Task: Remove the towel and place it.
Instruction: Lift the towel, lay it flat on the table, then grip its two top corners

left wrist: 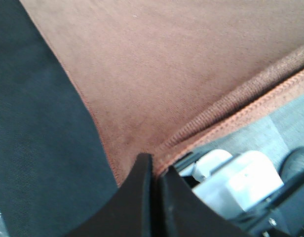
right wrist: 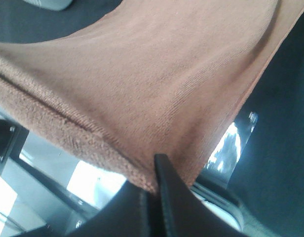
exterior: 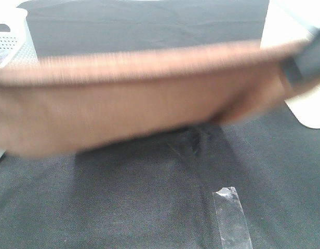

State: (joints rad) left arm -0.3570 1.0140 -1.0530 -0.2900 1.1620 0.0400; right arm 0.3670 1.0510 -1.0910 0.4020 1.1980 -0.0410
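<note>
The light-brown towel (exterior: 129,104) hangs stretched out in the air across the whole exterior view, blurred, above the black table cloth (exterior: 149,202). My left gripper (left wrist: 155,167) is shut on the towel (left wrist: 157,64) at its stitched hem near one corner. My right gripper (right wrist: 158,168) is shut on the towel (right wrist: 152,79) at the hem of the other end. In the exterior view the right gripper (exterior: 291,70) shows as a dark shape at the towel's upper right end. The left gripper is hidden there, behind or beyond the towel's left end.
A white perforated basket (exterior: 12,44) stands at the back left. A strip of clear tape (exterior: 232,218) lies on the black cloth near the front. A white container stands on the cloth on the right.
</note>
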